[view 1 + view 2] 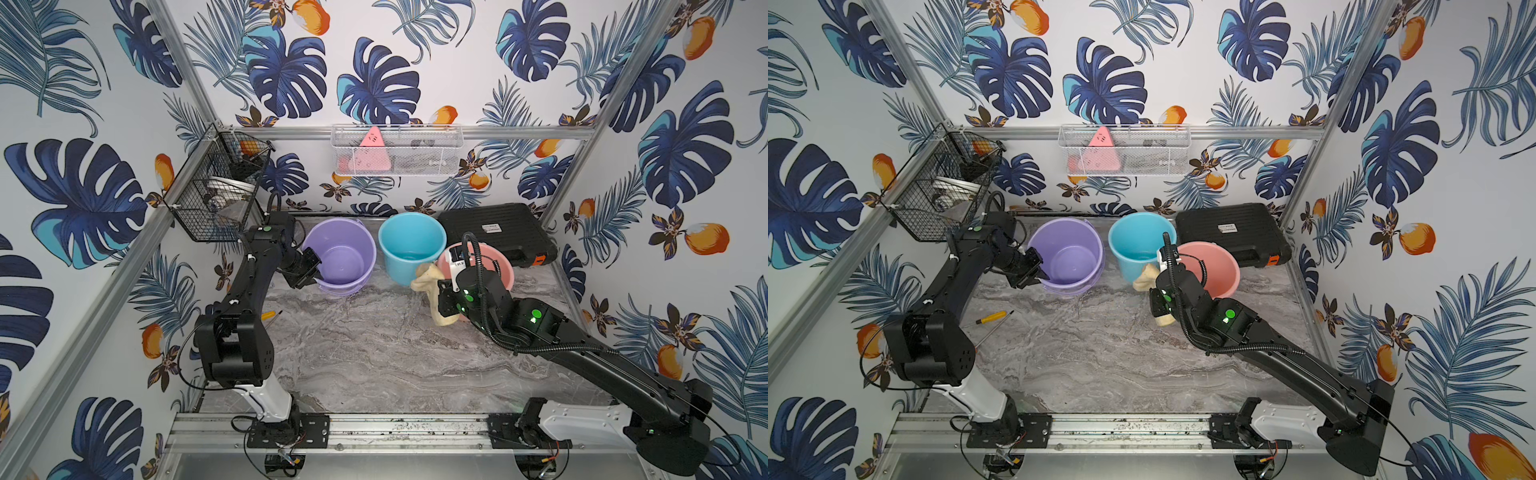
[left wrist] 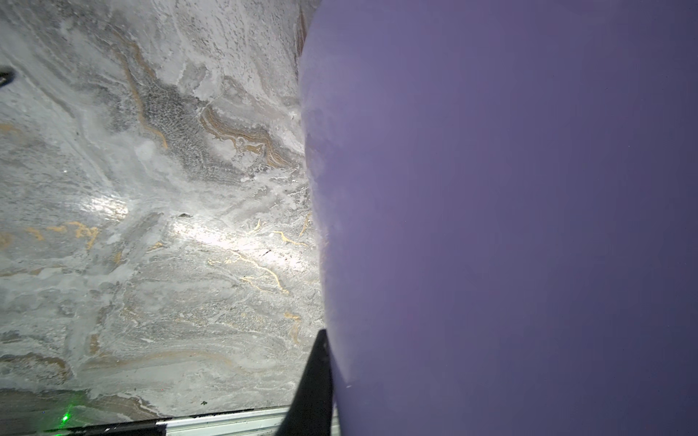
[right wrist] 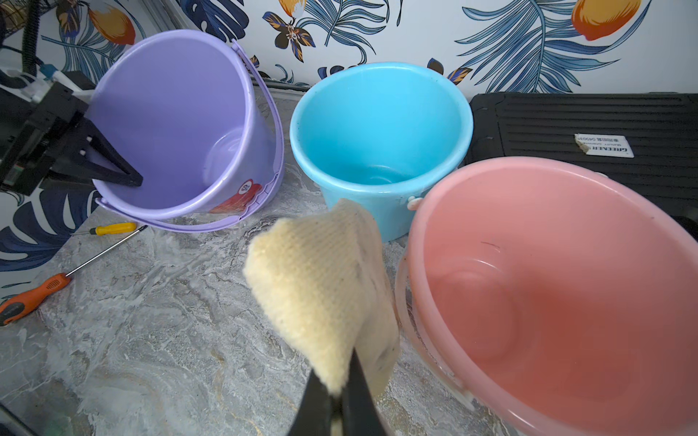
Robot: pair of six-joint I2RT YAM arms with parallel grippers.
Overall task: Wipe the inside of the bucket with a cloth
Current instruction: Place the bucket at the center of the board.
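Cloth [image 3: 317, 287], soft pale yellow, pinched by one end in your right tool [image 3: 336, 385], could slip; your left tool [image 3: 132, 180], clamped on the purple plastic bucket [image 3: 181, 113], could tip it.

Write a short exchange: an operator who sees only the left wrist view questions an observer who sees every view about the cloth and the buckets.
Operator: I see only a purple bucket wall. Where's the cloth?
Observer: The right gripper is shut on it, held up beside the pink bucket, not inside.
Operator: What is my left gripper doing?
Observer: It is shut on the purple bucket's rim, with one finger inside.
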